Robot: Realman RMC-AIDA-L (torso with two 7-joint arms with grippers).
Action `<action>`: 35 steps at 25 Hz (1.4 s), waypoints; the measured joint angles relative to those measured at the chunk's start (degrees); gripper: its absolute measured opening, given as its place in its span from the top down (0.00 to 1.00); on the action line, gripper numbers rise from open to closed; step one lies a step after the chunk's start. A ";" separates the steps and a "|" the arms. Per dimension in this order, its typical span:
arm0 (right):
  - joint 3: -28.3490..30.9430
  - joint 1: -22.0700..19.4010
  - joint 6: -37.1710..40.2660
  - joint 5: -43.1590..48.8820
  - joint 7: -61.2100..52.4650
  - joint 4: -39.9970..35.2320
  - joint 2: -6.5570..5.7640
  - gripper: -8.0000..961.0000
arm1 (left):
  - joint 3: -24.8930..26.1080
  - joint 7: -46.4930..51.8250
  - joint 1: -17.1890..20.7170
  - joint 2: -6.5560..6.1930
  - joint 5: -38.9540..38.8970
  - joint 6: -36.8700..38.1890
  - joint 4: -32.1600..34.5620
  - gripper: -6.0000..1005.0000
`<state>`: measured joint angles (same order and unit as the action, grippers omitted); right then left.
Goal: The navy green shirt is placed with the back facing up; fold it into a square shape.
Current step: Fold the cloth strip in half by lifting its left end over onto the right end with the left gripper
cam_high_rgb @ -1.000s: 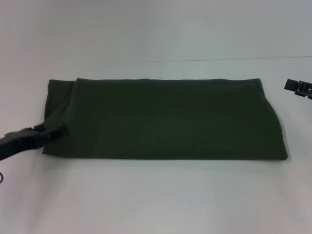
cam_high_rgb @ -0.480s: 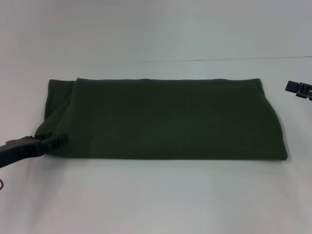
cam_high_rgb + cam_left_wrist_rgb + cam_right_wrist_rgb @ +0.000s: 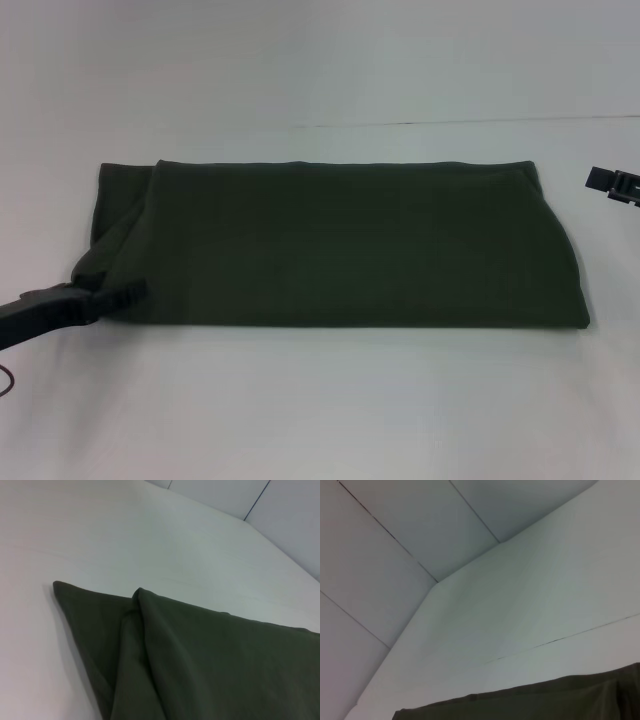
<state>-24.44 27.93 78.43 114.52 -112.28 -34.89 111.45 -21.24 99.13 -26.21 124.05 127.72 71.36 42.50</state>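
The navy green shirt [image 3: 340, 245] lies flat on the white table [image 3: 320, 410], folded into a long wide band with its plain side up. My left gripper [image 3: 125, 295] reaches in low from the left and sits at the shirt's near left corner, where the cloth bunches slightly. The left wrist view shows the shirt's [image 3: 200, 665] overlapping folded layers at that end. Off the shirt's far right corner, my right gripper [image 3: 612, 183] hangs at the frame's right edge, apart from the cloth. Only the shirt's [image 3: 545, 702] far edge appears in the right wrist view.
The table's far edge meets a pale wall [image 3: 320, 60] behind the shirt. Bare tabletop stretches in front of the shirt and on both sides. A thin reddish cable [image 3: 5, 378] shows at the left edge.
My left gripper has lowered slightly at the shirt's near left corner. The right gripper has stayed put.
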 joint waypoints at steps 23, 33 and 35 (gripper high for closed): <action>0.53 -0.95 -0.03 -0.05 0.13 0.00 0.17 0.26 | 0.00 0.12 -0.77 -0.16 1.57 -0.69 0.02 0.46; 0.03 -1.79 0.24 1.34 -0.04 0.00 -0.20 0.26 | -0.01 0.40 -0.79 -0.22 1.57 -0.79 0.07 0.88; 0.02 -1.77 0.64 2.93 -0.31 0.00 -0.25 0.26 | 0.03 0.57 -0.74 -0.22 1.57 -0.75 0.20 0.94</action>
<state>-24.42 26.17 79.07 117.45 -112.59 -34.89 111.20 -21.21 99.70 -26.95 123.84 129.29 70.61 42.70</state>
